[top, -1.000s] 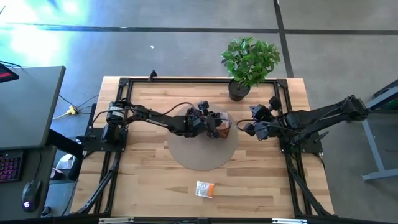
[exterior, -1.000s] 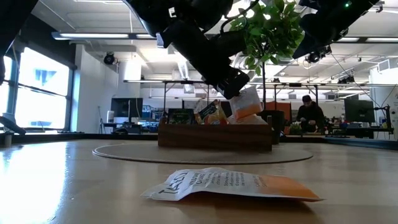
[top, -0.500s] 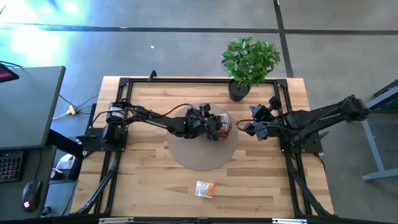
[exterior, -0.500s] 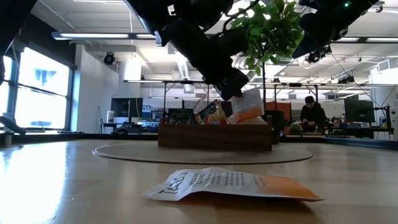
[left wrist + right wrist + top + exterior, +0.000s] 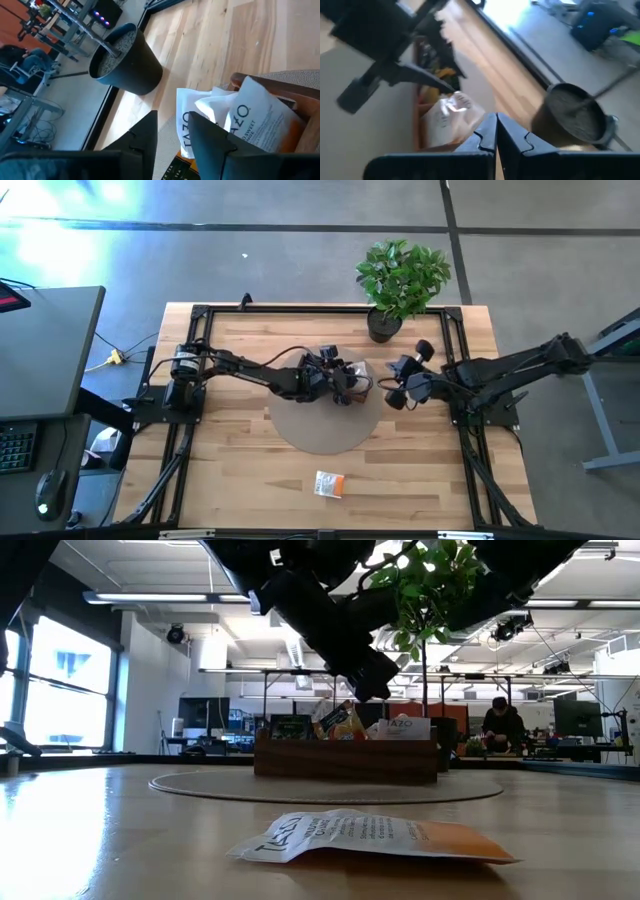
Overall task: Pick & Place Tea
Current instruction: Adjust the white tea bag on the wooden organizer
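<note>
White tea sachet in wooden tray; left jaws released, right jaws clenched.

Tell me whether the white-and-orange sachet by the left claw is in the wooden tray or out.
In. The sachet stands in the tray; the left claw is open above it.
</note>
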{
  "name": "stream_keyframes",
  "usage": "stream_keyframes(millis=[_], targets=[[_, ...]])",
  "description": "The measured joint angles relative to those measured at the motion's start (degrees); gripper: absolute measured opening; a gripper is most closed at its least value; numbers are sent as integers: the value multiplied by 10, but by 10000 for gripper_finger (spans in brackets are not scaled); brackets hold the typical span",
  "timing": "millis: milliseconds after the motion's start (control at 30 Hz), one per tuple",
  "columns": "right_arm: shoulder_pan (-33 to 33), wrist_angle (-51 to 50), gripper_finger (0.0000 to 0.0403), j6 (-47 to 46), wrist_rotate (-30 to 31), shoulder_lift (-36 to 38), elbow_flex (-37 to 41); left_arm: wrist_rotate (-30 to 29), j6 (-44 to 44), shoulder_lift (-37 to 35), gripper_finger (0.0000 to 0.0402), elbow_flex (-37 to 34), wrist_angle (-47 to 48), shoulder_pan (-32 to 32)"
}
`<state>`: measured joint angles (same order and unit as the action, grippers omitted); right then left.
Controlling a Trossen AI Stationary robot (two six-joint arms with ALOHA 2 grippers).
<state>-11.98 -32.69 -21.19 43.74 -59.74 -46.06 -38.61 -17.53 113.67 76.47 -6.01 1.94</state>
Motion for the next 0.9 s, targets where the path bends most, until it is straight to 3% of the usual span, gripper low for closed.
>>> stream_keyframes(millis=[167,300,600,667,800,900], targets=[[24,23,2,35,-59,-24,0,4,14,0,111,1,2,8],[58,36,2,52,-78,-49,0,2,34,0,111,41,96,7],[132,102,10,59,-205,-112,0,7,122,-2,111,233,583,7],[139,103,25,74,-232,-129,0,6,144,-2,111,258,675,7],[148,112,71,86,-232,-156,0,1,224,-15,111,295,850,7],[160,152,107,107,-259,-172,0,-16,301,-28,111,304,941,7]])
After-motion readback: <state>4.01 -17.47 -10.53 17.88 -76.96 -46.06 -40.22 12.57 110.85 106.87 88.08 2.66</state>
